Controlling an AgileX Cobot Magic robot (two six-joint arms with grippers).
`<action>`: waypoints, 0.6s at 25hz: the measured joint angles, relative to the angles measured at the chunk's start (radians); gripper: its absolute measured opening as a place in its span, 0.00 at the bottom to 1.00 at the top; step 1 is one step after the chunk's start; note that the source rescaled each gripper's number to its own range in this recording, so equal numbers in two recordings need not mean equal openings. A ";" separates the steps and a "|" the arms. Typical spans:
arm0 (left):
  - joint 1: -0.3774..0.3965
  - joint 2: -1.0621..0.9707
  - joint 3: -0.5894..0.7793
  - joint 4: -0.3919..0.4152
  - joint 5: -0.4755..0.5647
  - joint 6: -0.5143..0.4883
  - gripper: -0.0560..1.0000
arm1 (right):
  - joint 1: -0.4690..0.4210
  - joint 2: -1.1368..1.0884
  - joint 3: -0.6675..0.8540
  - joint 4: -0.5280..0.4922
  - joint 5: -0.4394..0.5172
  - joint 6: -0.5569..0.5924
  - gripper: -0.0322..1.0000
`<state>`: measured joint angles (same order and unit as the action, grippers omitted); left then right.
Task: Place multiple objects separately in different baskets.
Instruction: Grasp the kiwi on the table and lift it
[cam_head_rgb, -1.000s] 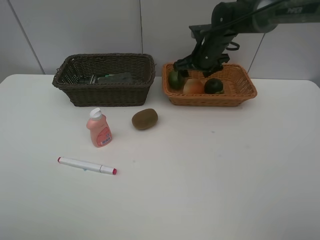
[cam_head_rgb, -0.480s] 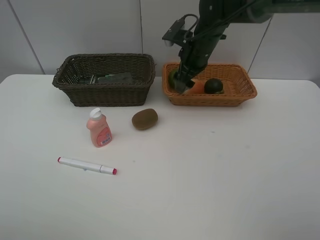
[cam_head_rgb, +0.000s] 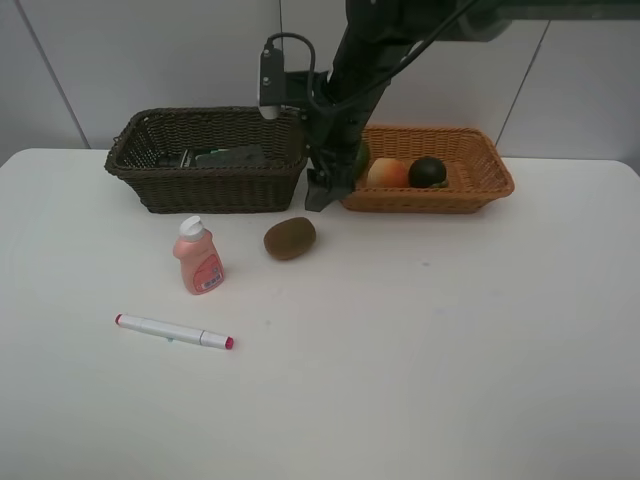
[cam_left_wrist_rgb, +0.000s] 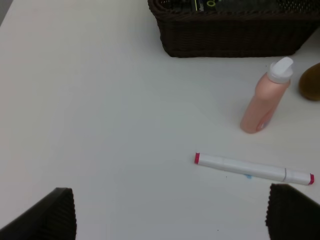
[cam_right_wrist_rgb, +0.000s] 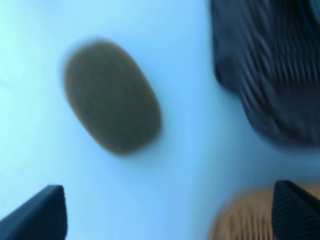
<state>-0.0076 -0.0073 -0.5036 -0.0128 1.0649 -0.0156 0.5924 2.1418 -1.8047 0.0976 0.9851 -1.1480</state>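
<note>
The brown kiwi (cam_head_rgb: 290, 238) lies on the table in front of the gap between the two baskets. My right gripper (cam_head_rgb: 319, 193) hangs open and empty just above and behind it, and its wrist view shows the kiwi (cam_right_wrist_rgb: 112, 97) blurred ahead of the fingertips (cam_right_wrist_rgb: 37, 212). The light orange-tan basket (cam_head_rgb: 440, 197) holds an orange-red fruit (cam_head_rgb: 387, 173), a dark-green round fruit (cam_head_rgb: 428, 171) and a green fruit (cam_head_rgb: 360, 158) half hidden by the arm. The dark basket (cam_head_rgb: 210, 192) holds a dark-green box (cam_head_rgb: 230, 155). My left gripper (cam_left_wrist_rgb: 172, 220) is open, facing the marker (cam_left_wrist_rgb: 252, 169) and the pink bottle (cam_left_wrist_rgb: 262, 102).
The pink bottle (cam_head_rgb: 198, 258) stands upright left of the kiwi. The white marker (cam_head_rgb: 172, 331) lies nearer the table's front left. The right arm stretches across the inner end of the orange-tan basket. A white wall closes off the back.
My right gripper has left the orange-tan basket and swung left to the gap between the baskets, near the kiwi. The objects have not moved.
</note>
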 joint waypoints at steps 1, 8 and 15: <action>0.000 0.000 0.000 0.000 0.000 0.000 1.00 | 0.013 0.000 0.000 0.018 0.000 -0.032 0.98; 0.000 0.000 0.000 0.000 0.000 0.000 1.00 | 0.075 0.043 -0.004 0.040 -0.001 -0.103 0.98; 0.000 0.000 0.000 0.000 0.000 0.000 1.00 | 0.086 0.127 -0.004 0.033 -0.006 -0.105 0.94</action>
<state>-0.0076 -0.0073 -0.5036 -0.0128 1.0649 -0.0156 0.6788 2.2683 -1.8082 0.1307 0.9788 -1.2532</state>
